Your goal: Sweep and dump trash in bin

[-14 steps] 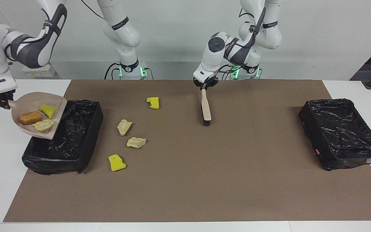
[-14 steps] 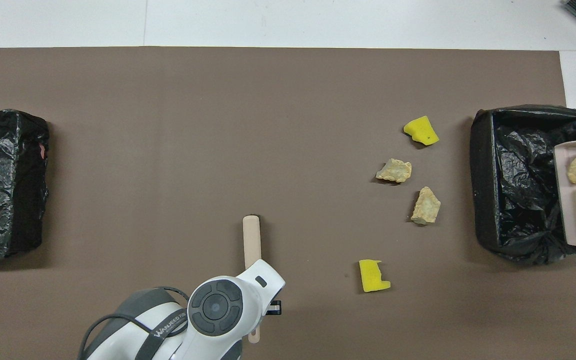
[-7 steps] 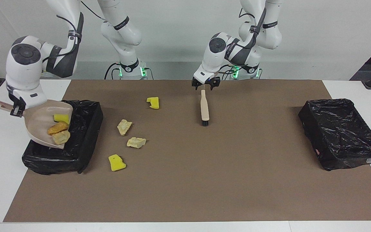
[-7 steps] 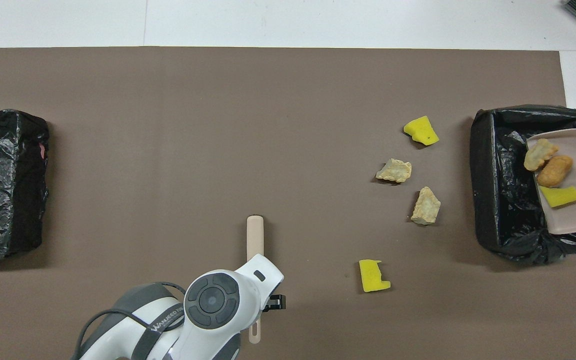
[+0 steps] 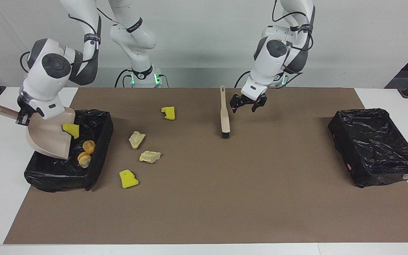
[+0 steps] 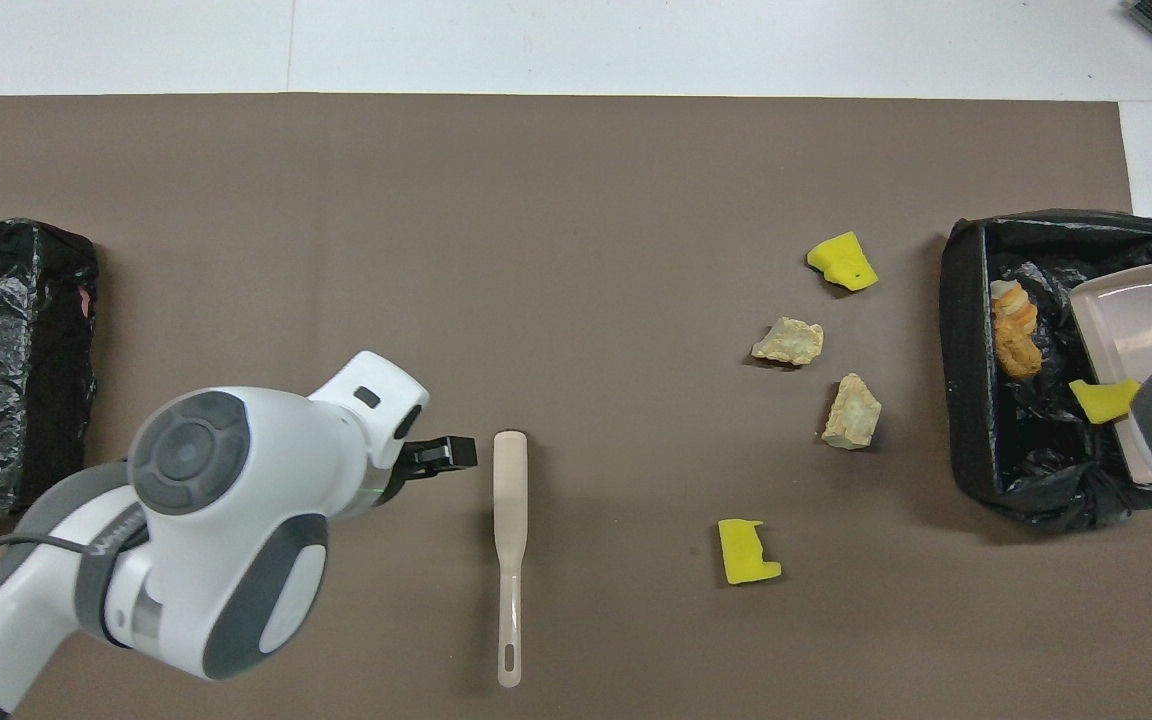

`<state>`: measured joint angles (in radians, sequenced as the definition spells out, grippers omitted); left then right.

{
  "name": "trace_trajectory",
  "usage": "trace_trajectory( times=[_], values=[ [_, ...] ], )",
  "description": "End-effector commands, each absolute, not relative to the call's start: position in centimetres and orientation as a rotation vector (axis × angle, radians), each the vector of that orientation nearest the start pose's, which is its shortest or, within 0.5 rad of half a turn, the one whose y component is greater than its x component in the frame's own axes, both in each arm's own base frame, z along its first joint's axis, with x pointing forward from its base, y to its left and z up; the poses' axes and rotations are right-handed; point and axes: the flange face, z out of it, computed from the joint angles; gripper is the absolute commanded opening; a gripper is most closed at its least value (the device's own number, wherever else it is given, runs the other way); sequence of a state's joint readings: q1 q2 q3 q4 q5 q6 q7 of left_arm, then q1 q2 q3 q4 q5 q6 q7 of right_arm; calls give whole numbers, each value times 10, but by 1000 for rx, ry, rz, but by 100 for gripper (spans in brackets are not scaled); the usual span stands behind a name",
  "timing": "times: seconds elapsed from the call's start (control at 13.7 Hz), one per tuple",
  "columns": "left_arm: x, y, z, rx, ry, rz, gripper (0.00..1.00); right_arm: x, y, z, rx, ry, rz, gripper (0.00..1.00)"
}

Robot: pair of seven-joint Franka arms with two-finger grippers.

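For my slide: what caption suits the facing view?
Right gripper tips dustpan of trash into bin; brush lies released.

My left gripper (image 5: pixel 248 105) hangs in the air with its fingers spread wide and nothing between them — wrist bent down from a raised elbow. My right gripper (image 5: pixel 22 118) is clamped tight at its end of the table, the forearm sloping down and the wrist rolled over — what it holds is tipped steeply.
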<state>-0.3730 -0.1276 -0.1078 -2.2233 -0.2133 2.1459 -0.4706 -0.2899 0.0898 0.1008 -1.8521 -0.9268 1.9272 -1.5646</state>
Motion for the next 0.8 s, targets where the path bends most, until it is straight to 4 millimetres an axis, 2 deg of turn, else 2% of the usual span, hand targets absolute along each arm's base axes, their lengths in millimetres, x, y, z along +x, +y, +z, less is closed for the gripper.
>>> trace_trajectory(
  times=[0.0, 0.07, 0.22, 0.36, 0.51, 0.66, 0.73],
  values=[
    [466, -202, 463, -3286, -71, 108, 100, 576, -150, 508, 1551, 1812, -923, 0],
    [476, -174, 473, -3285, -48, 122, 100, 577, -140, 510, 1530, 1787, -952, 0],
    [491, -132, 500, -3250, 32, 119, 100, 578, -121, 513, 1513, 1755, -975, 0],
    [504, -107, 537, -3214, 26, 111, 100, 583, -101, 527, 1458, 1702, -1009, 0],
    [519, -83, 559, -3196, 25, 96, 100, 584, -89, 528, 1435, 1696, -1025, 0],
    [530, -47, 586, -3201, -39, 31, 100, 585, -80, 537, 1405, 1674, -1044, 0],
    [536, -43, 591, -3200, -54, 42, 100, 586, -79, 545, 1404, 1667, -1034, 0]
  ],
)
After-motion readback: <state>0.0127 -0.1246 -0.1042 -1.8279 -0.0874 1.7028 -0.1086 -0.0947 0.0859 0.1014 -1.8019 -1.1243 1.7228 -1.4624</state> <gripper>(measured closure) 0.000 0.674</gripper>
